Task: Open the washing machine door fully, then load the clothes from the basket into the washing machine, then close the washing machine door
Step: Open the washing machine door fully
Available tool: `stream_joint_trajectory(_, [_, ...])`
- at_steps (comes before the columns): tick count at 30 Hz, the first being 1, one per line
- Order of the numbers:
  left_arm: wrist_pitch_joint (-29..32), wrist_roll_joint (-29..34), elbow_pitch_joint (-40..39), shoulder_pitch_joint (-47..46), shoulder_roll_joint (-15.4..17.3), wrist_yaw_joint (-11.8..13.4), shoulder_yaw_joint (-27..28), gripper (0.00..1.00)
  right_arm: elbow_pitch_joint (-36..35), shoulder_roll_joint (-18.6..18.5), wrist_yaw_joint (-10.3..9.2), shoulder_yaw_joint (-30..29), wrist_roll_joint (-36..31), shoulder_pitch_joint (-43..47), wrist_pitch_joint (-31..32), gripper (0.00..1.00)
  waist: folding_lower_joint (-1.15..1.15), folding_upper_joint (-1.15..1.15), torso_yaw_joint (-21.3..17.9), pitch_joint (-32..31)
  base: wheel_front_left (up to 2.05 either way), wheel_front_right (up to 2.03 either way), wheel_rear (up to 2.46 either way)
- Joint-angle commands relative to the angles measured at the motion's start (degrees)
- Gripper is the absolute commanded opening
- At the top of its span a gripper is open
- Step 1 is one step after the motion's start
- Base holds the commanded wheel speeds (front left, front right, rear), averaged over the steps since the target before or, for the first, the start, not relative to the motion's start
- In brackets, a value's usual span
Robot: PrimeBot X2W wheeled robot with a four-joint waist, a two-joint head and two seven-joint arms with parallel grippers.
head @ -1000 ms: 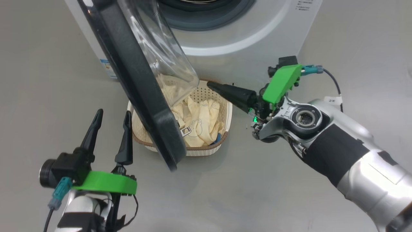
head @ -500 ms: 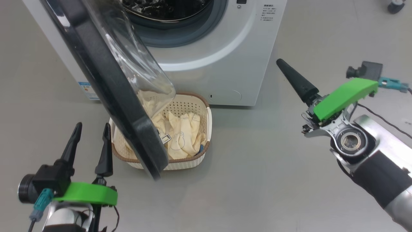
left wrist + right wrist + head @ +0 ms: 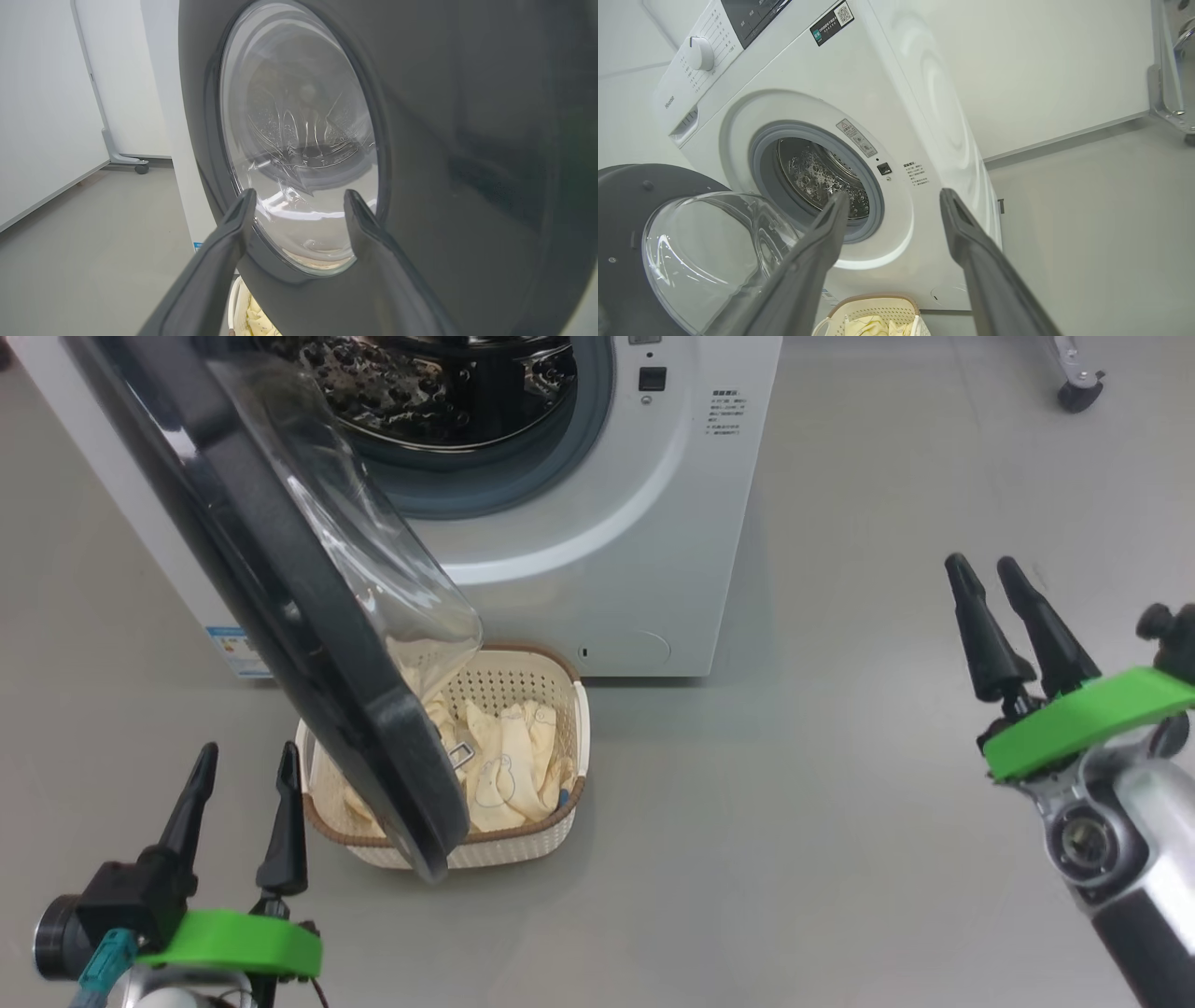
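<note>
On the floor (image 3: 840, 821), the basket (image 3: 581, 728) of clothes (image 3: 504, 775) sits under the washing machine's (image 3: 653, 569) part-open door (image 3: 280, 616), likely hindering access; left end effector (image 3: 248, 751) and right end effector (image 3: 980, 562) gape empty.

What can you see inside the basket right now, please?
The basket holds pale yellow clothes with faint cartoon outlines, plus a small blue piece by its right rim. The open door overhangs its left side, hiding much there; clothes cover its floor.
</note>
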Motion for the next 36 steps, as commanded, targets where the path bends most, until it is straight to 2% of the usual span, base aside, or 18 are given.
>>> stream_joint_trajectory(1, [-0.38, 0.38, -2.03, -1.11, 1.33, 0.03, 2.71, 1.0, -2.33, 0.48, -0.15, -0.71, -3.06, 1.29, -0.53, 1.0, 0.0, 0.0, -0.31, -0.41, 0.0, 0.0, 0.0])
stream_joint_trajectory(7, [-0.38, 0.69, -2.16, 0.41, 0.69, 0.05, 3.49, 1.0, -4.94, 3.59, -0.15, -8.32, -18.69, 8.35, -0.54, 1.0, 0.0, 0.0, -0.78, -1.83, 0.0, 0.0, 0.0])
stream_joint_trajectory(14, [-0.38, 0.68, -3.16, 3.39, -0.97, 0.8, 5.36, 1.0, -8.01, 7.82, -0.15, -15.5, -30.46, 15.44, -0.54, 1.0, 0.0, 0.0, -1.18, -3.34, 0.0, 0.0, 0.0])
stream_joint_trajectory(25, [-0.38, 0.92, -5.15, 7.28, -2.46, 1.46, 7.67, 1.0, -8.95, 9.99, -0.15, -19.48, -38.46, 20.28, -0.54, 1.0, 0.0, 0.0, -1.48, -3.95, 0.0, 0.0, 0.0])
stream_joint_trajectory(36, [-0.38, 1.39, -5.93, 8.25, -3.8, 1.72, 8.53, 1.0, -8.1, 12.02, -0.15, -21.23, -41.78, 21.56, -0.54, 1.0, 0.0, 0.0, -1.17, -3.66, 0.0, 0.0, 0.0])
